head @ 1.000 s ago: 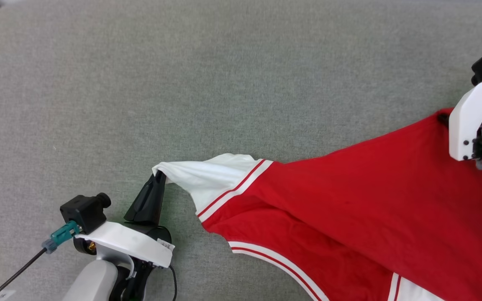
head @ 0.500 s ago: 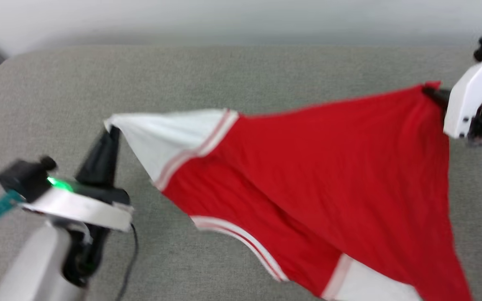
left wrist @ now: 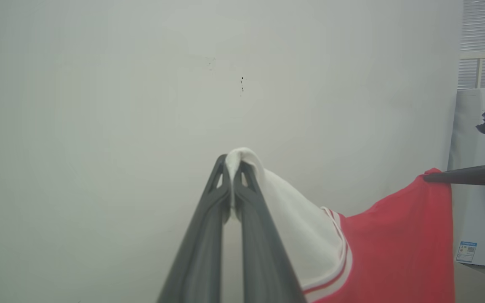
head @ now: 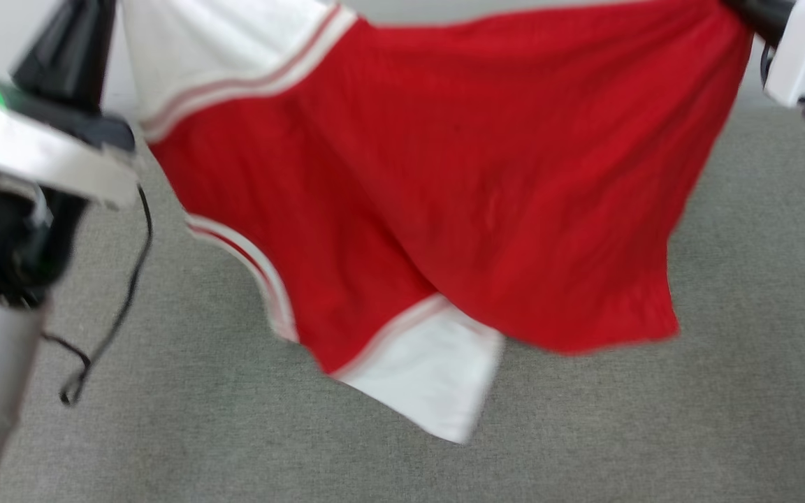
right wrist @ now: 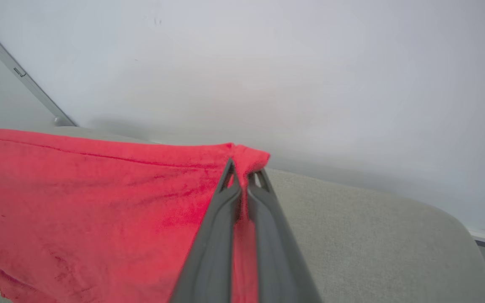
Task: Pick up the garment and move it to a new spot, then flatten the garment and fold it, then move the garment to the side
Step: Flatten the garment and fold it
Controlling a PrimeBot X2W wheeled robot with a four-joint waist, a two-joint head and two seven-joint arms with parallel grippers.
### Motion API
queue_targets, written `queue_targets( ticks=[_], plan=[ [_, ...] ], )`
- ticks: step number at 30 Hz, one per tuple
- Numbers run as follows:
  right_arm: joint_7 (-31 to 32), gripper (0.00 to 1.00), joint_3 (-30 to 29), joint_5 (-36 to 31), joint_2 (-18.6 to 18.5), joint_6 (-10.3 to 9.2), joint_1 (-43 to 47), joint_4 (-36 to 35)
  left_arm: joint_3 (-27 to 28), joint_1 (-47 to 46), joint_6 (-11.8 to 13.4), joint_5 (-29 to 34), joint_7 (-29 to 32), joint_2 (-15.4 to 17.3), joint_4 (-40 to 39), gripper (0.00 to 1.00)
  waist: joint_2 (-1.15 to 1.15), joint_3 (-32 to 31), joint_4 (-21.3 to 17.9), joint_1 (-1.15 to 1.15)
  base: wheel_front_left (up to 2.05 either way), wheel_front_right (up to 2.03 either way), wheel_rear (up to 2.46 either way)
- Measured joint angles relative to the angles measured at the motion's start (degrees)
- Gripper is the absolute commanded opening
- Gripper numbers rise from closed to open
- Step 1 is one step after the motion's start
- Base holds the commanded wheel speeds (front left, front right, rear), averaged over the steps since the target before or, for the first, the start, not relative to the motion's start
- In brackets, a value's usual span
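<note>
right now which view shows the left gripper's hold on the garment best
The left wrist view: the left gripper is sharp, shut on the tip of the white sleeve of the garment. The head view shows it blurred, cut by the top edge. The right wrist view shows its red part.

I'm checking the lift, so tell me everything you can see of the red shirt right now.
The garment is a soft red T-shirt with white short sleeves and red-and-white striped trim. It hangs spread between both arms: the left gripper is shut on one white sleeve tip, the right gripper on a red corner. The other sleeve dangles lowest, above the grey upholstery; contact unclear.
</note>
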Motion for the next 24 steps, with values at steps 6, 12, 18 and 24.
queue_targets(
  ticks=[6,12,18,24],
  plan=[
    [-0.22,0.0,0.74,-0.54,0.83,-0.01,-6.8,-0.6,-0.58,-13.78,0.0,-0.23,4.79,1.15,4.28,0.0,0.0,-1.11,-0.42,0.0,0.0,0.0,0.0],
    [-0.35,0.0,-0.29,-0.35,1.4,-0.01,-14.12,1.12,-3.25,-28.05,0.0,-0.45,7.32,0.6,11.57,0.0,0.0,-1.52,-0.38,0.0,0.0,0.0,0.0],
    [-0.9,0.0,-0.33,-2.43,2.93,0.0,-22.65,6.05,-7.22,-43.15,0.01,-0.14,7.21,-1.55,23.82,0.0,0.0,-0.71,-0.97,0.0,0.0,0.0,0.0],
    [-1.88,0.0,-0.22,-3.71,4.44,-0.01,-28.37,9.99,-9.73,-51.94,0.0,-1.21,6.38,-3.14,30.1,0.0,0.0,2.6,-1.59,0.0,0.0,0.0,0.0]
  ],
)
